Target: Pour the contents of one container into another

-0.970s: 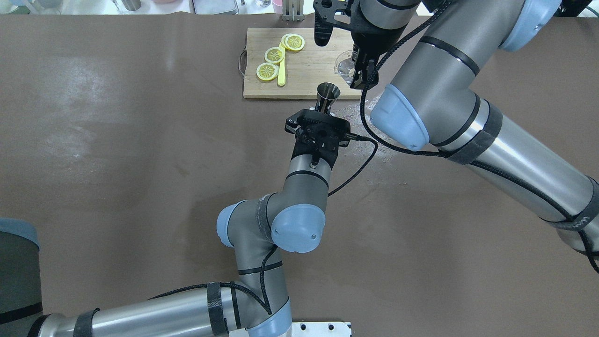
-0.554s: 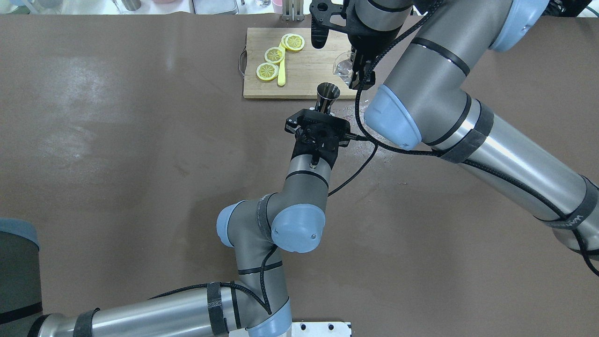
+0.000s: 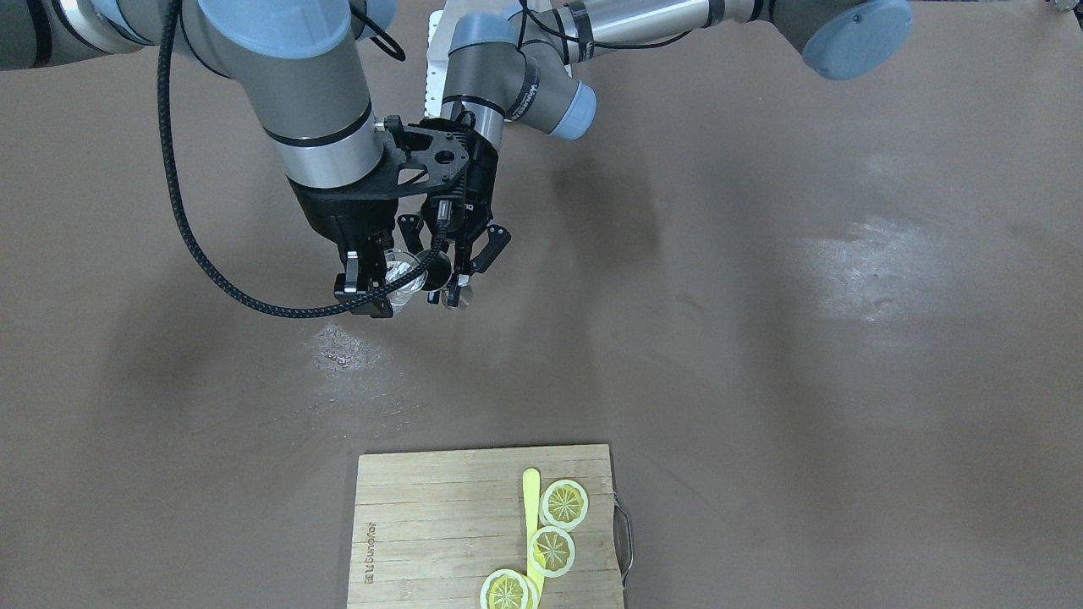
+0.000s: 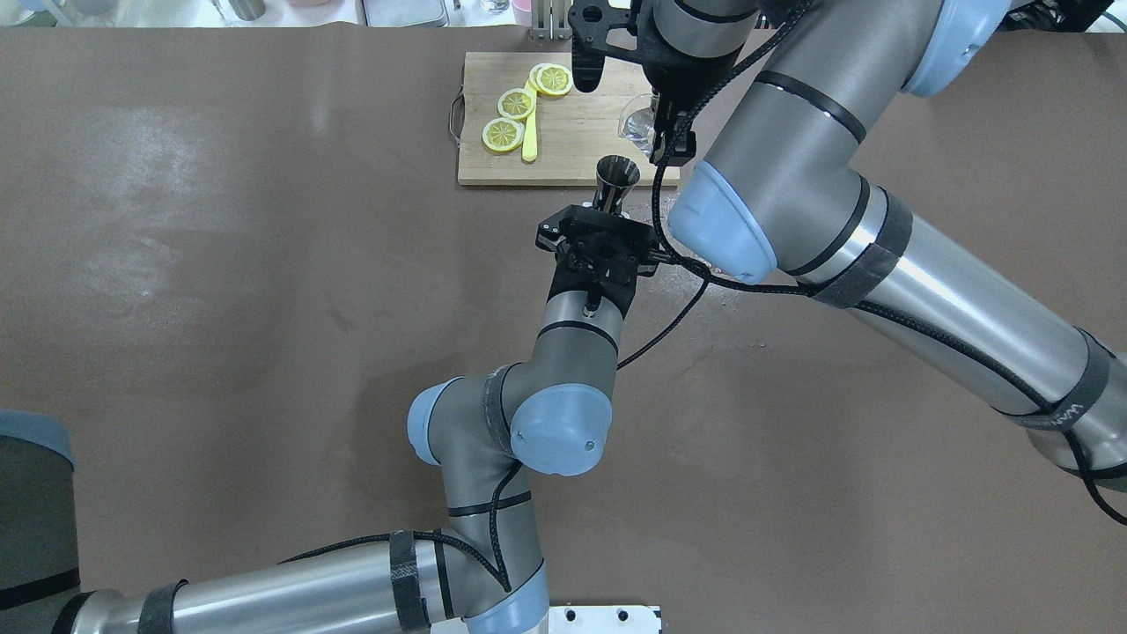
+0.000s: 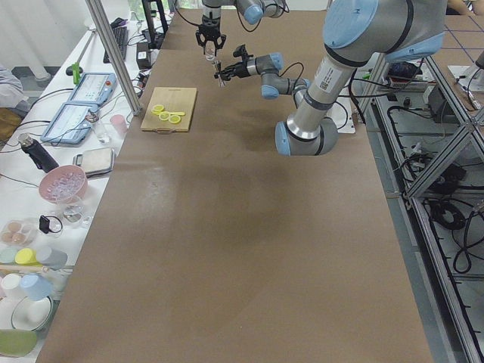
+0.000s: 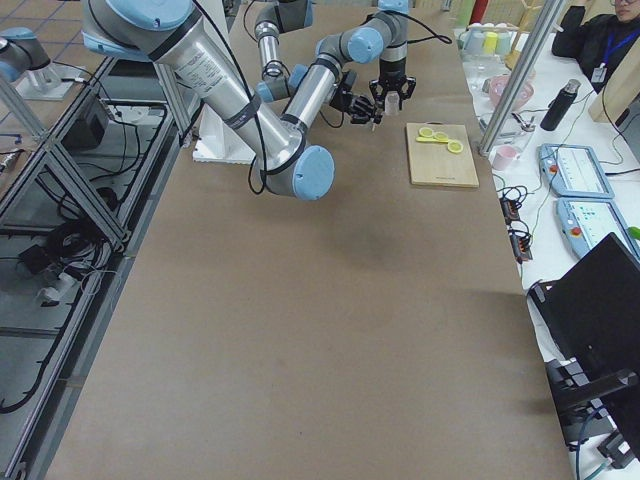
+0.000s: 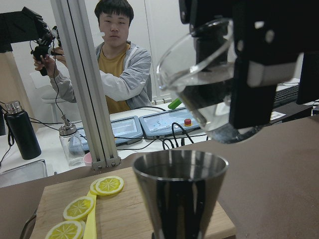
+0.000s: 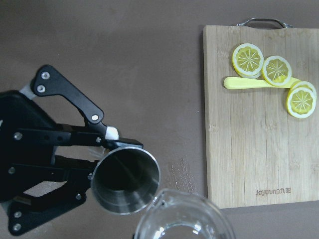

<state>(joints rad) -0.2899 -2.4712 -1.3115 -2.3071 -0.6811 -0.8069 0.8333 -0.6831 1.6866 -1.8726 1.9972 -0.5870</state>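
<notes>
Above the brown table [image 4: 264, 264], toward its far side, my left claw [image 4: 607, 210] is clamped around the lower part of the small shiny steel hourglass-shaped jigger [image 7: 180, 194]. It holds the jigger upright with its open mouth facing up. My right claw [image 3: 364, 294] reaches down from above and grips the small clear glass cup with a pouring lip [image 7: 197, 79], its fingers pressed against the cup's wall. The cup hangs tilted just above and beside the jigger's rim; in the left wrist view the two are close but apart. A little clear liquid seems to sit low in the cup. Whether anything lies inside the jigger I cannot tell, as its inside looks dark. Beyond both vessels lies a pale wooden cutting board with a metal handle [image 8: 249, 149]. It carries yellow lemon slices [image 8: 247, 59] and a thin yellow stick [image 8: 249, 83]. A wet, glittering patch [image 3: 338, 351] marks the table near my two claws.
</notes>
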